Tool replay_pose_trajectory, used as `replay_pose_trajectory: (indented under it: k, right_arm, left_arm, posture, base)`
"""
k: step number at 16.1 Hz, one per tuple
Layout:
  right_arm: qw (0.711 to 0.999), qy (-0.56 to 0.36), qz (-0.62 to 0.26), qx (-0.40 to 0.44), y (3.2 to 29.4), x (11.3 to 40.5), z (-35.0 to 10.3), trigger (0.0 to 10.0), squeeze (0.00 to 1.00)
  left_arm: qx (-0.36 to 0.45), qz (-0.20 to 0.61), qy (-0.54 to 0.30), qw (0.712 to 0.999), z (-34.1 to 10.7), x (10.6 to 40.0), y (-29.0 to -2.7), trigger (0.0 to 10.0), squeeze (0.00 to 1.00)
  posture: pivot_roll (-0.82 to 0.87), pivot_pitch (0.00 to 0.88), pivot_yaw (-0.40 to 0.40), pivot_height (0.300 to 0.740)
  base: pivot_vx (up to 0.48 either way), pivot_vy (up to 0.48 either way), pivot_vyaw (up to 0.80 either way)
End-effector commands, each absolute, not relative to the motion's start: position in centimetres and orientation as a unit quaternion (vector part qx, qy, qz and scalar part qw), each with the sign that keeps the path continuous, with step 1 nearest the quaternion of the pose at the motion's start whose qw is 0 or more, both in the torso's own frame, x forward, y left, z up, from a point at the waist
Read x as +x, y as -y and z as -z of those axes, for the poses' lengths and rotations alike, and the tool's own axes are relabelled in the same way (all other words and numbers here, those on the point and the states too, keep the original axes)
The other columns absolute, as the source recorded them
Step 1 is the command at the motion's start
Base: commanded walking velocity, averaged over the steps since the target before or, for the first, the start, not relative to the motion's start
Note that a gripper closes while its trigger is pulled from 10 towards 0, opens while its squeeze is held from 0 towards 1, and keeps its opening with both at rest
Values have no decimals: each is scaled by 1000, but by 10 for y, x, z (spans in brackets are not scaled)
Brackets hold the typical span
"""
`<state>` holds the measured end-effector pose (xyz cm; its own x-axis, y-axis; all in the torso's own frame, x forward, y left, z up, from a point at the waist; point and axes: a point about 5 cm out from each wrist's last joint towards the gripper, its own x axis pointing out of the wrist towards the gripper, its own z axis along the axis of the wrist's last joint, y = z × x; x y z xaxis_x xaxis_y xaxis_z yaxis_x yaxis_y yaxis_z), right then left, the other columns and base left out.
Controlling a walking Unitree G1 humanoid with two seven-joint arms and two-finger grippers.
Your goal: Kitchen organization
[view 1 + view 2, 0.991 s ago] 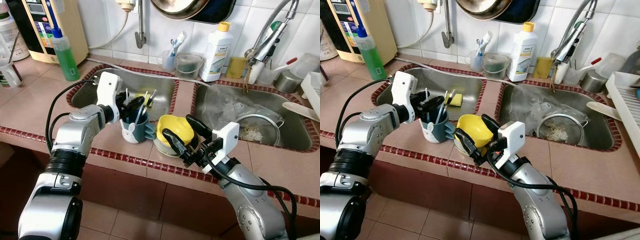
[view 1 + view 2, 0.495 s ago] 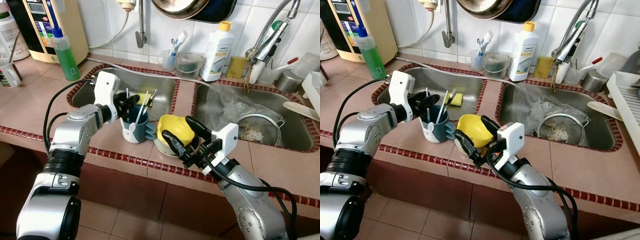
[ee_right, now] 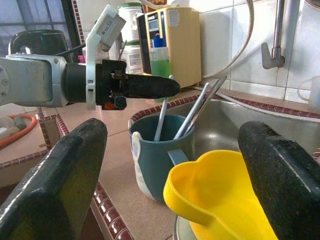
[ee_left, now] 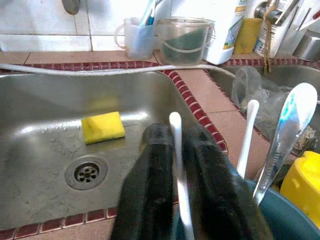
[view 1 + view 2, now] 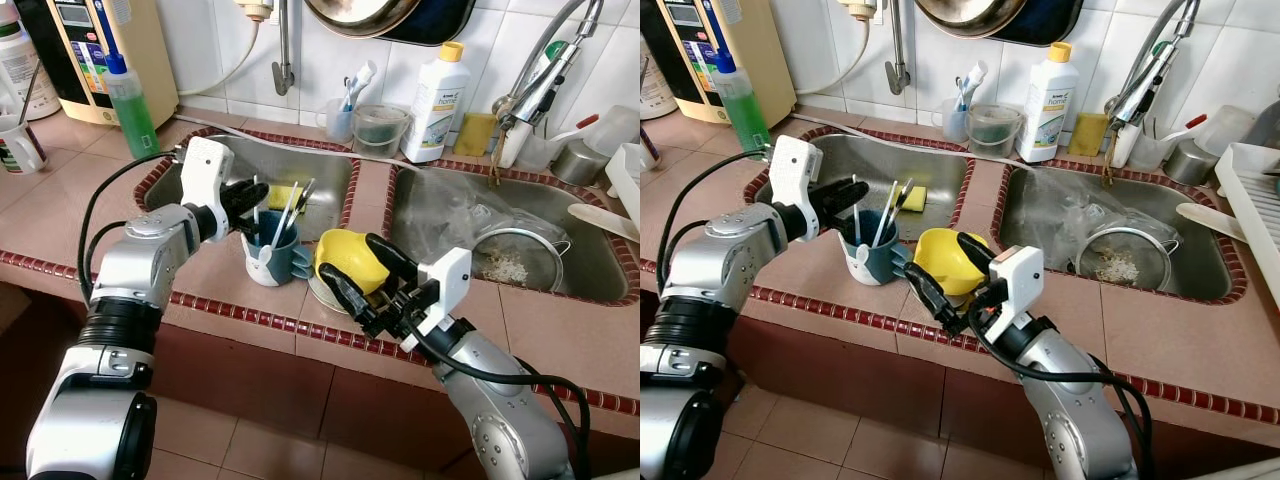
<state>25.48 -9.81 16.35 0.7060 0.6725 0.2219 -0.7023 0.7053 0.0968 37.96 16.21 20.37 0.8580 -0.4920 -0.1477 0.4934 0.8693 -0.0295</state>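
On tiled counter (image 5: 60, 200) in front of sinks: left gripper (image 4: 176, 150) fingers clenching thin white utensil handle (image 4: 176, 150) standing in teal ceramic mug (image 5: 272, 252); right gripper (image 5: 352, 280) fingers spread wide, straddling yellow plastic cup (image 5: 347, 259), not gripping.

Counter: the pink tiled counter (image 5: 60, 205) carries two steel sinks side by side; the left sink basin (image 5: 325, 190) lies left of the right sink basin (image 5: 590, 265)
Left basin: a yellow sponge (image 4: 102, 126) lies in it, near the round drain (image 4: 87, 173)
Counter strip before the basins: the blue mug holding utensils (image 5: 272, 252) stands left of the yellow heart-shaped cup (image 5: 350, 262), just beside it
Right basin: a round metal strainer (image 5: 515, 262) lies in it, below the chrome tap (image 5: 535, 85)
Back ledge: a white detergent bottle (image 5: 433, 105) stands behind the divide between the basins; a clear tumbler with toothbrushes (image 5: 340, 120) and a clear plastic tub (image 5: 378, 128) stand to its left
Far left: a green spray bottle (image 5: 130, 110) stands before the beige water dispenser (image 5: 95, 50); a white cup (image 5: 18, 148) stands further left
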Motion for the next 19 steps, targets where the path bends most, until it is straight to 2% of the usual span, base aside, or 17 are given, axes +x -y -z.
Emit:
replay_pose_trajectory:
  k: [1,14,15,16,19]
  right_arm:
    - [917,85,-381,82,97,255,-165,10000,0]
    - [917,81,-384,76,99,254,-164,10000,0]
    - [917,80,-384,75,99,254,-164,10000,0]
    - [917,80,-384,74,99,254,-164,10000,0]
    - [916,79,-386,72,100,255,-164,10000,0]
  left_arm:
    - [9,255,-69,964,-207,379,-165,0,0]
    - [-11,258,-61,964,-212,377,-164,0,0]
    - [-11,259,-58,964,-214,376,-164,4314,0]
    - [-12,259,-54,964,-217,376,-165,10000,0]
    - [-29,262,-45,964,-227,373,-167,10000,0]
  posture:
    - [-76,0,-21,740]
    - [-84,0,-26,740]
    - [-84,0,-28,740]
    - [-82,0,-30,740]
    - [-78,0,-37,740]
  base:
    - [0,0,0]
    - [0,0,0]
    - [0,0,0]
    - [0,0,0]
    - [0,0,0]
